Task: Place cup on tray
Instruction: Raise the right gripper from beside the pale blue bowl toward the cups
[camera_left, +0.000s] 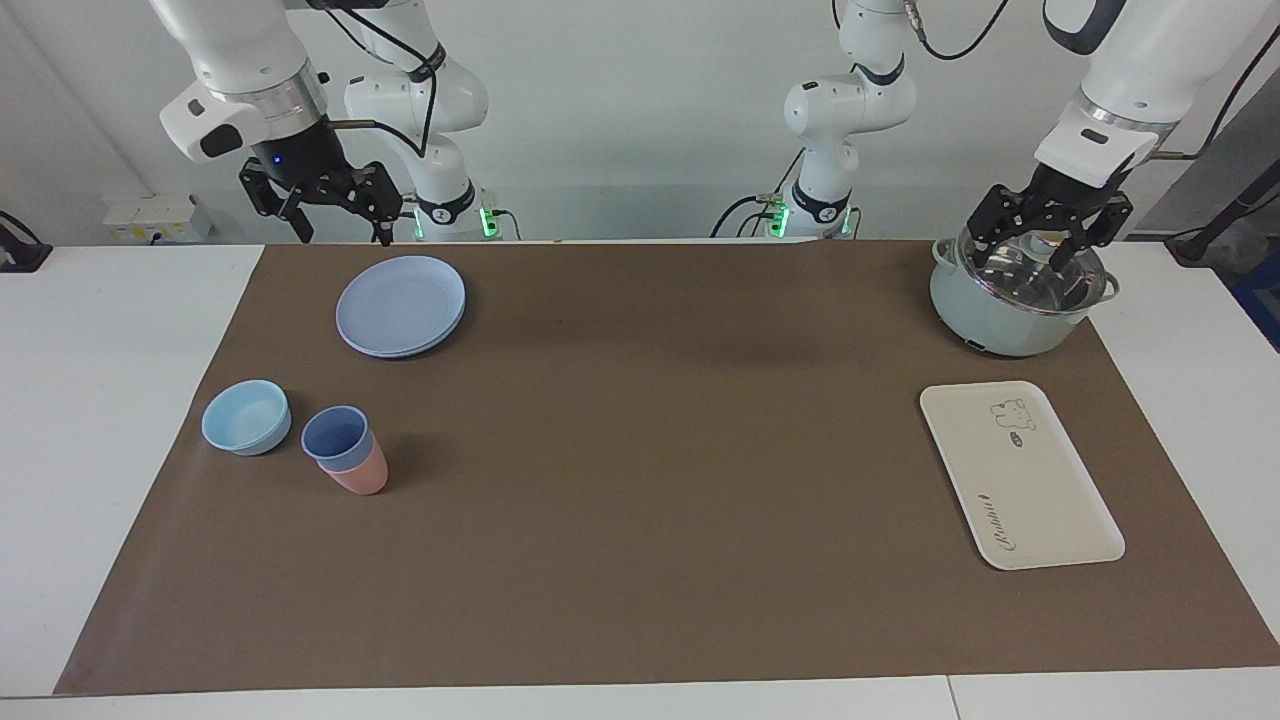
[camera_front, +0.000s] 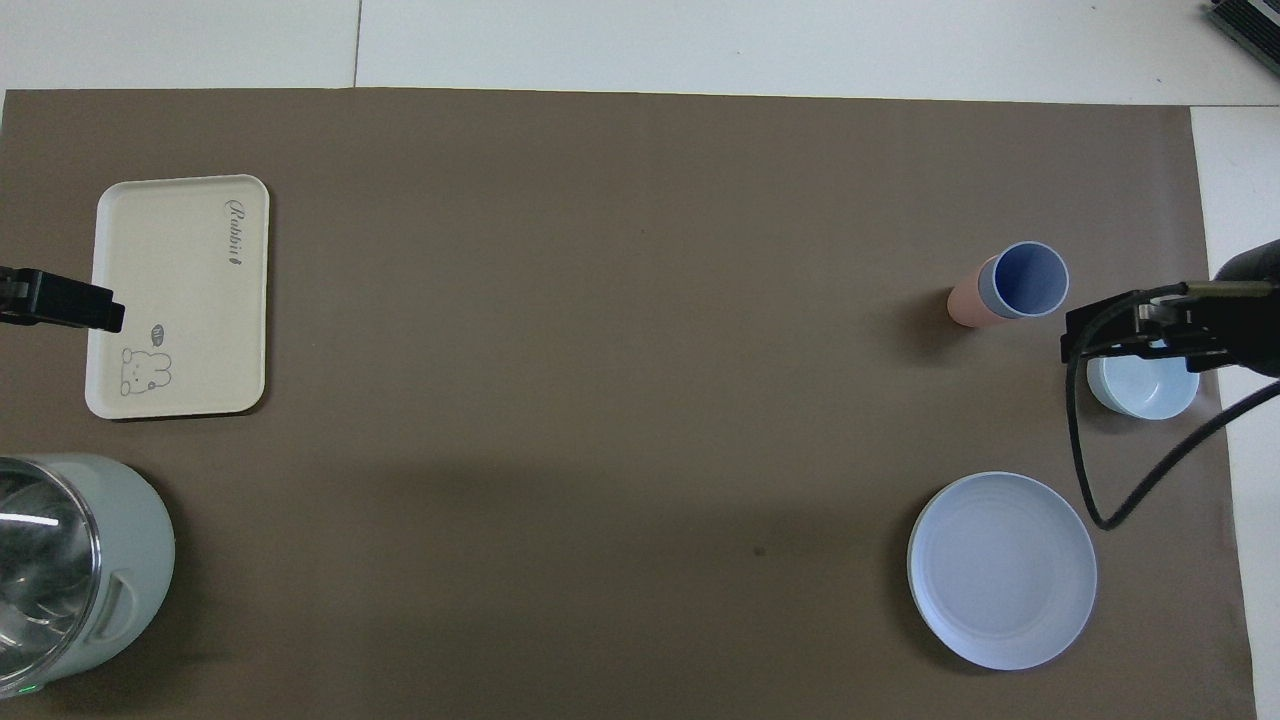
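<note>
The medium-blue cup (camera_left: 337, 437) stands upright, nested inside a salmon-pink tumbler (camera_left: 362, 480), at the right arm's end of the table; it also shows in the overhead view (camera_front: 1030, 280). The cream-white tray (camera_left: 1030, 500) with the bear drawing lies flat and bare at the left arm's end, also in the overhead view (camera_front: 190, 290). My right gripper (camera_left: 343, 232) hangs open and empty, high over the mat's edge near the blue plates. My left gripper (camera_left: 1040, 255) hangs open and empty high over the mat's edge beside the tray.
A pale green pot (camera_left: 1000, 320) with a glass lid stands nearer to the robots than the tray. Stacked blue plates (camera_left: 400, 305) lie nearer to the robots than the cup. A low light-blue bowl (camera_left: 246, 416) sits beside the cup.
</note>
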